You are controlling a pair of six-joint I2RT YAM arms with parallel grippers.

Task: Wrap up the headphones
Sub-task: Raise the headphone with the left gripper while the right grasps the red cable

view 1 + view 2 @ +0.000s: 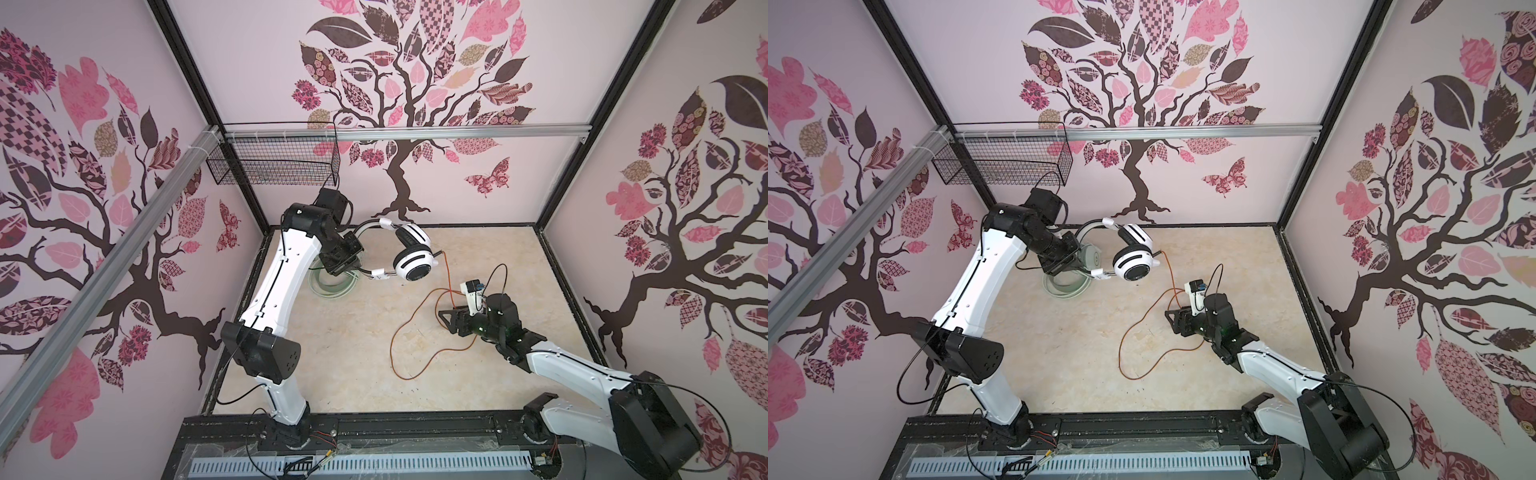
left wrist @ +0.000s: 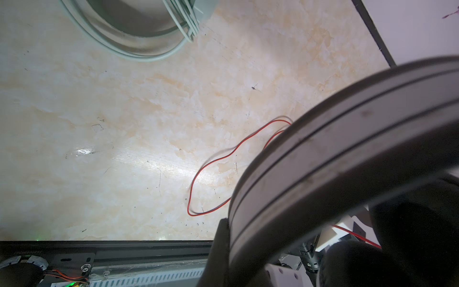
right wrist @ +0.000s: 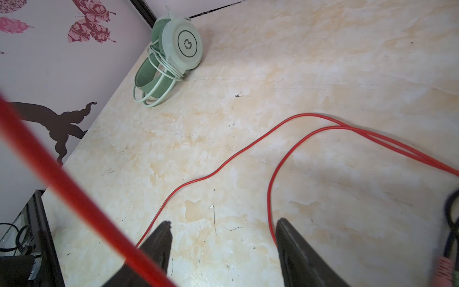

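Headphones first: the striped pair (image 1: 411, 257) hangs clear of the bench (image 1: 340, 365), lifted just above the mint-green pair (image 1: 332, 286) and reaching from it toward the middle of the bench. My left fingers (image 1: 348, 262) are clamped together on its thin band. In the left wrist view that band (image 2: 347, 139) sweeps across very close up and hides the fingers themselves. The mint-green pair rests on the bench, its pale cord (image 3: 173, 75) wound round its own band and cup.

From the lower striped cup the orange-red cord (image 1: 392, 345) drops away from the mint-green pair. It lands on the bench and runs in a long slack loop well apart from that pair. My right fingers (image 3: 293, 253) hover over this loop, also well apart from the mint-green pair. I see them standing apart with only bare bench between the tips, gripping nothing. One strand of the cord runs just beside one finger and another lies outside its partner. A further strand crosses the right wrist view close up, too blurred for me to say what it rests on.
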